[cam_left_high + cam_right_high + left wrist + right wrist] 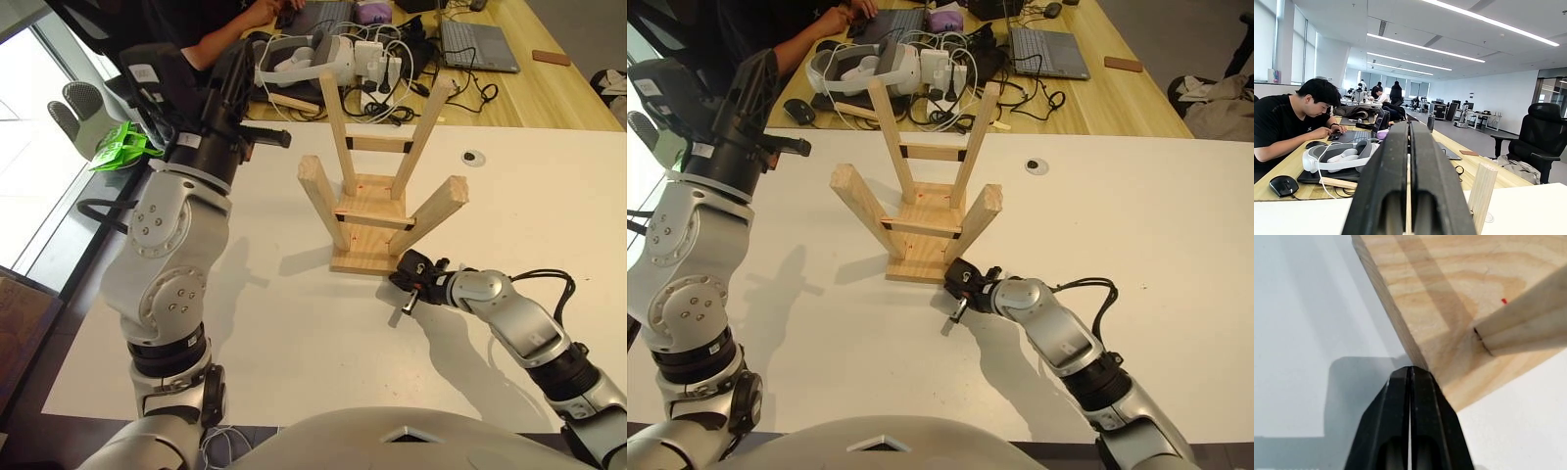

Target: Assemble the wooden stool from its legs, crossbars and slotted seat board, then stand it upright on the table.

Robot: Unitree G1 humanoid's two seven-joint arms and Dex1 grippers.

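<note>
Our right gripper (1410, 371) has its fingers pressed together, empty, tips right at the lower right corner of the seat board (361, 257); the stool (377, 196) sits upside down mid-frame. Left gripper (281, 138), also pinched closed, hangs upper left, well apart

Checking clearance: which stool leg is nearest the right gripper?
The front-right leg, its base right beside the right gripper; the other three stand farther off.

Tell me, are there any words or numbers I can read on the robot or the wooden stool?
No text here is clear enough to quote.
Too small to read: the white sticker on the left arm.
Not writing: the red mark on the seat board, just a dot.
</note>
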